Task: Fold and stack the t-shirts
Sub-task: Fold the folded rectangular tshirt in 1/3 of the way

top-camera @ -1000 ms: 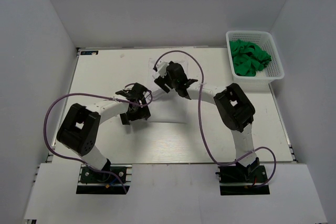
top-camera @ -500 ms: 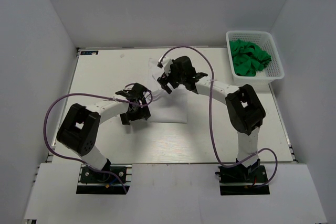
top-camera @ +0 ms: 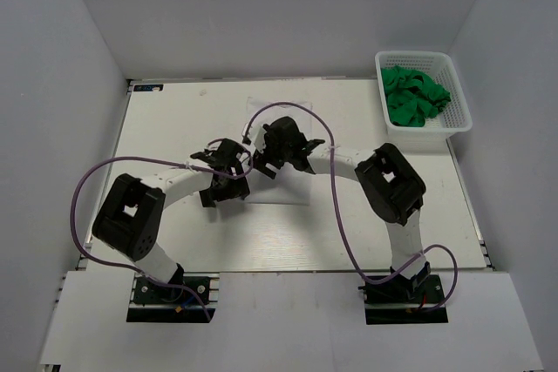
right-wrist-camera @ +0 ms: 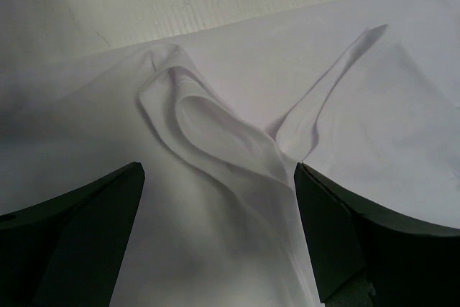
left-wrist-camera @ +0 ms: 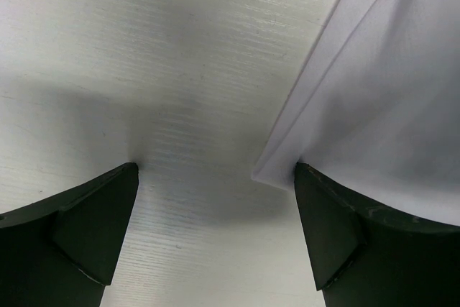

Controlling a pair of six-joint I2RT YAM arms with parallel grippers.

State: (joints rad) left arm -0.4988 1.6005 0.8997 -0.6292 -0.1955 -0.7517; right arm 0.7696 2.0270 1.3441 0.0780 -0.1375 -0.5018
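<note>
We see a white table (top-camera: 166, 128) with a faint wood grain in its painted top, boxed in by plain pale walls (top-camera: 78, 32) on three sides. At its far right corner sits a white plastic lattice basket (top-camera: 460, 102), close to the right wall.

Top view: bright, even, diffuse light from above. Worktop (top-camera: 174, 128) nearly washed out; white t-shirt (top-camera: 283, 193) under both tools barely separates from it. Shadows under arms faint, soft-edged. Focus crisp throughout.

Left wrist view: worktop grain sharp ahead of left tool (left-wrist-camera: 215, 170). Broad soft shadow pooled between its fingers, spreading to its left. Tool itself underexposed, near black, slightly soft.

Right wrist view: dimmer, grey cast. Cloth folds ahead of right tool (right-wrist-camera: 215, 170) read through gentle shading, darkest toward its left. Tool a black silhouette.
</note>
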